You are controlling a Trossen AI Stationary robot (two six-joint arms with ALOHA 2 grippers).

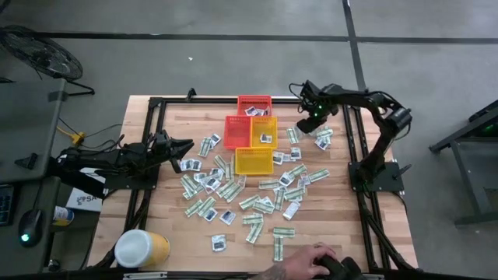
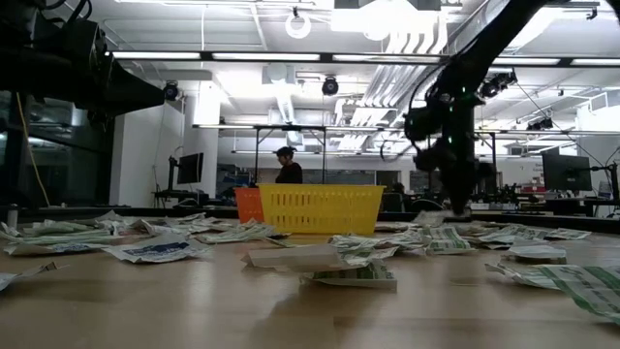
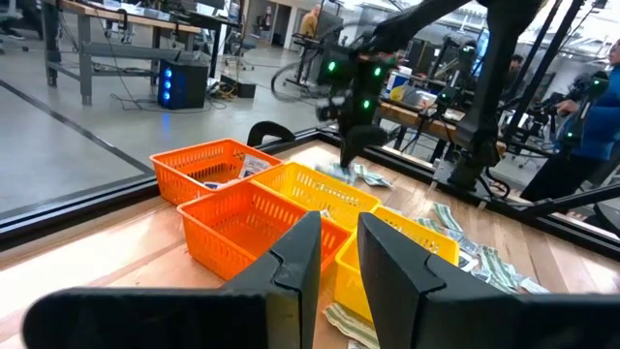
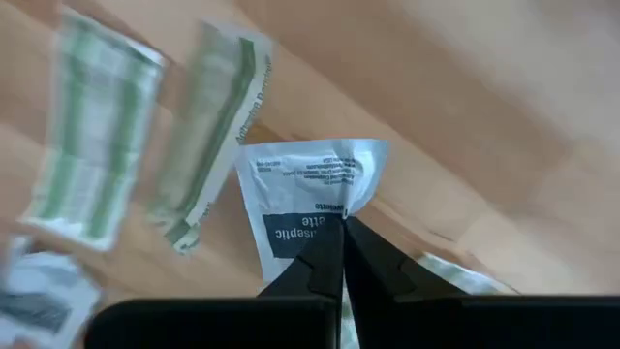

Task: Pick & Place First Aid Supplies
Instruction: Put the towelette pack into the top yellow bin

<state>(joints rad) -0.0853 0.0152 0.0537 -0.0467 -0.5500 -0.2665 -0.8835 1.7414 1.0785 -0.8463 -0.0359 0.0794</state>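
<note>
One crinkled white packet — apparently foil — pinched by right gripper.

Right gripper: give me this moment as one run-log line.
right gripper: shut on white square packet, above table | left gripper: waiting left of baskets, holding nothing seen

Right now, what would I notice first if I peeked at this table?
A big scatter of little packets covers the middle of the wooden table. Bright red, orange and yellow baskets sit bunched at its far side. Right of them, the right gripper has its fingers pinched shut on a white packet.
</note>
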